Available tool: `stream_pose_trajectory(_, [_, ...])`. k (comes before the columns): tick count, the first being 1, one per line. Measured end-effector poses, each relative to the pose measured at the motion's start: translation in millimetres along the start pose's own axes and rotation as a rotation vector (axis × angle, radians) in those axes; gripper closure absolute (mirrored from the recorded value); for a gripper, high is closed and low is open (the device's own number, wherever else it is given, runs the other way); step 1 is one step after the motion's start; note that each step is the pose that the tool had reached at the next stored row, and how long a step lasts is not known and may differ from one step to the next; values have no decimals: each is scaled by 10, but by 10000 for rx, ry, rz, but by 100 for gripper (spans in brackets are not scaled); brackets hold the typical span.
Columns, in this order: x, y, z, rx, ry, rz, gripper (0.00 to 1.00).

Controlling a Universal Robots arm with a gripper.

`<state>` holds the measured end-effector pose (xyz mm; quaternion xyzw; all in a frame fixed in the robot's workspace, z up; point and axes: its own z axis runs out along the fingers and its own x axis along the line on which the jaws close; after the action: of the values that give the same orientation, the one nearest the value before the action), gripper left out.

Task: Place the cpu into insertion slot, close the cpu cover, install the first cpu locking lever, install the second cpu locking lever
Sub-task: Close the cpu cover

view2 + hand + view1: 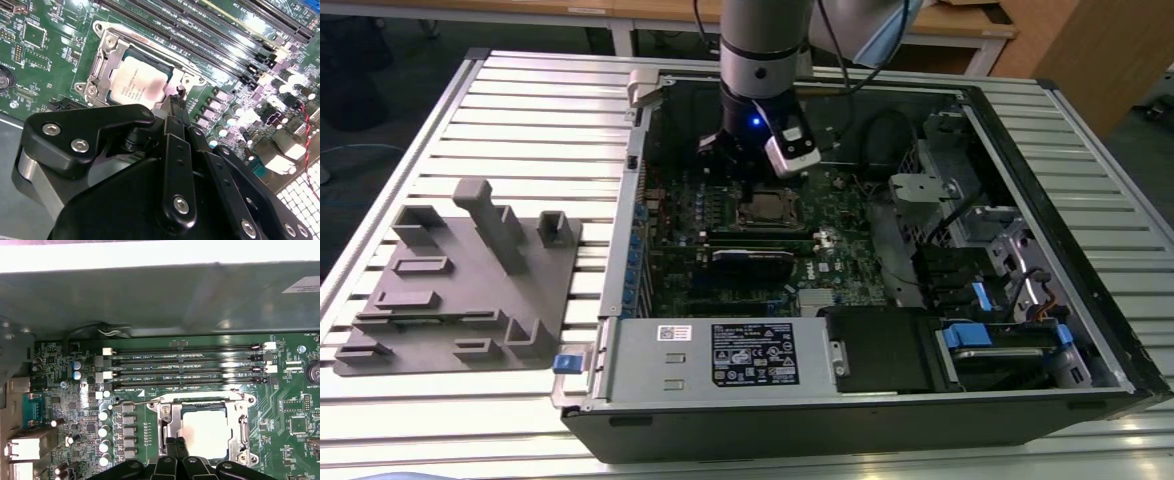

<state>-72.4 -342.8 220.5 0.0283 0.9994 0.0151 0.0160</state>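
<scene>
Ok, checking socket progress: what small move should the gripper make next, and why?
Likely a short press downward: the dull silver square cpu lies under the thin silver metal cover frame, and the black gripper's shut tips sit at that frame's edge, a thin wire lever close by.

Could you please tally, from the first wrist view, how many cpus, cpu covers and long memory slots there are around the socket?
cpu: 1
cpu cover: 1
long memory slots: 4
Total: 6
</scene>
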Motion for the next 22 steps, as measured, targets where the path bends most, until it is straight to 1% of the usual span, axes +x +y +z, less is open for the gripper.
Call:
stream_pose_trajectory(4, [-48,3,2,1,0,2,89])
stream_pose_trajectory(12, [-212,12,9,2,0,2,89])
stream_pose_trajectory(16, [-270,15,12,1,0,1,89])
stream_pose_trajectory(18, [-287,15,12,1,0,2,89])
stream_pose_trajectory(22, [-288,13,16,1,-1,2,89])
